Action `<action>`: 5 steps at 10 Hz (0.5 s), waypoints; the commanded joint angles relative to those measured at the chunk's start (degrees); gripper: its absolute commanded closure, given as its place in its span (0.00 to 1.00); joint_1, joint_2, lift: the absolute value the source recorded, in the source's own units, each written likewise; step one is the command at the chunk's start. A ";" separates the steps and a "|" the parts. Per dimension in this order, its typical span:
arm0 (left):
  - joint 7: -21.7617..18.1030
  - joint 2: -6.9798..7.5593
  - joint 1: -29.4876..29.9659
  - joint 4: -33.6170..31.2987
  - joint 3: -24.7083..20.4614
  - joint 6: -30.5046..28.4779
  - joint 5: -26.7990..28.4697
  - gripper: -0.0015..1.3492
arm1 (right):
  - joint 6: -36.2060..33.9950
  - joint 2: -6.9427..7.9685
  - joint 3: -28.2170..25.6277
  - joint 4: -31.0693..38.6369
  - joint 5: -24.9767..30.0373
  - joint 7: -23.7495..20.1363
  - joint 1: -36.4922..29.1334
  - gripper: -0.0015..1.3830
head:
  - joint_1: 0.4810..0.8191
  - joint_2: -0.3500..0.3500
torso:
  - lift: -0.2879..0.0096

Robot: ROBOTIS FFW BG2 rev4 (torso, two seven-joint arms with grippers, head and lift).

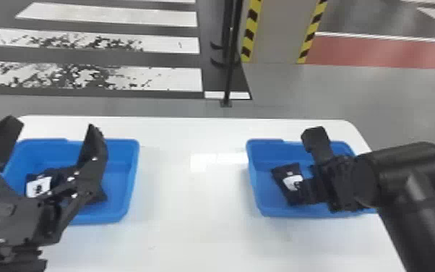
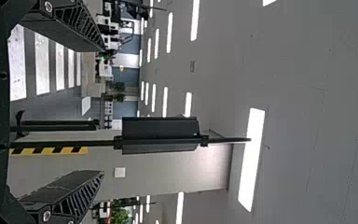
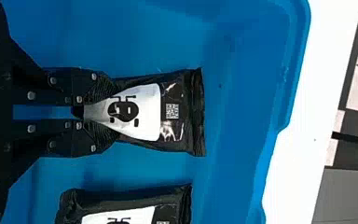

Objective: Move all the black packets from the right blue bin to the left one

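Note:
In the head view, my right gripper (image 1: 309,191) is inside the right blue bin (image 1: 268,211), beside a black packet (image 1: 284,183) with a white label. The right wrist view shows my right gripper (image 3: 98,111) shut on the pinched end of a black packet (image 3: 179,112); a second packet (image 3: 121,203) lies alongside. My left gripper (image 1: 51,124) stands open with nothing between its fingers, over the left side of the table, partly covering the left blue bin (image 1: 132,173). In that bin lies dark packaging with a white label (image 1: 38,186). The left wrist view has my left gripper (image 2: 103,111) raised, its fingers wide apart.
Both bins stand on a white table (image 1: 191,202), with a broad stretch of tabletop between them. Beyond its far edge are a thin black post (image 1: 229,72) and a pillar (image 1: 276,32) with yellow-black striped edges.

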State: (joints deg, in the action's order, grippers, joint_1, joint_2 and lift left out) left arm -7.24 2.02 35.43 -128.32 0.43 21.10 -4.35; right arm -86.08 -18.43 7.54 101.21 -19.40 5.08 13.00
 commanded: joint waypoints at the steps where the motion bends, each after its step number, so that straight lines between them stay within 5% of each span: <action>1: 0.29 0.00 0.00 0.00 0.03 1.26 0.35 0.07 | 4.38 0.50 -2.06 4.47 0.09 0.02 -3.44 0.82 | 0.63 0.35 | 0.50; 5: 0.56 0.00 -0.14 0.00 0.03 2.25 0.01 0.07 | 20.13 1.64 -5.72 18.96 -0.82 -4.47 -11.17 0.82 | 0.63 0.40 | 0.50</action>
State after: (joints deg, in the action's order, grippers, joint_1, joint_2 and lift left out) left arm -6.69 2.02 35.39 -128.32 0.40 23.27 -4.21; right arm -68.59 -16.86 2.19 118.14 -19.66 0.89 2.63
